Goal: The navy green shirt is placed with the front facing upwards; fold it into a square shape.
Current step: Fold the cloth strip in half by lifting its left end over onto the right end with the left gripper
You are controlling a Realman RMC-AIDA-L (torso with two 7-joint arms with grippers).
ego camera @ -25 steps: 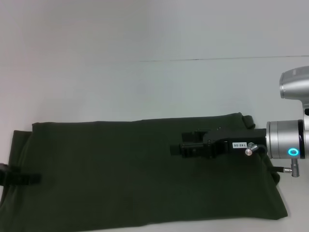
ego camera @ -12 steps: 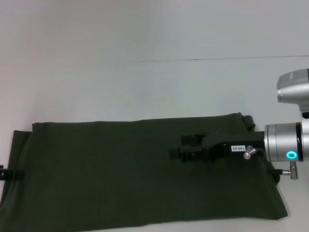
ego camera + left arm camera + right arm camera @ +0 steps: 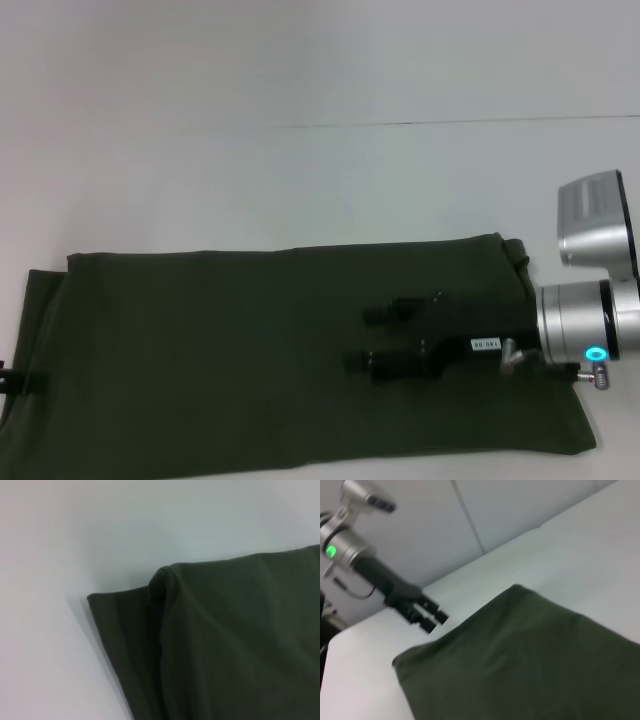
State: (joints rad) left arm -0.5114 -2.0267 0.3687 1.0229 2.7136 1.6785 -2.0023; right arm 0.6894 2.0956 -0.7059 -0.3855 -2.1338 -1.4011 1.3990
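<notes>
The navy green shirt point(image 3: 280, 360) lies flat on the white table point(image 3: 300, 170), already folded into a long band that runs from the left edge of the scene to the right, on the near part of the surface. No lettering shows on its upper side. The right gripper point(image 3: 375, 338) hangs over the right half of the shirt, pointing left, its two dark fingers point(image 3: 385, 313) spread apart with nothing between them. The left gripper point(image 3: 427, 616) sits at the far left end of the shirt, just beside its edge; its jaws look parted and empty, seen from the right wrist view.
</notes>
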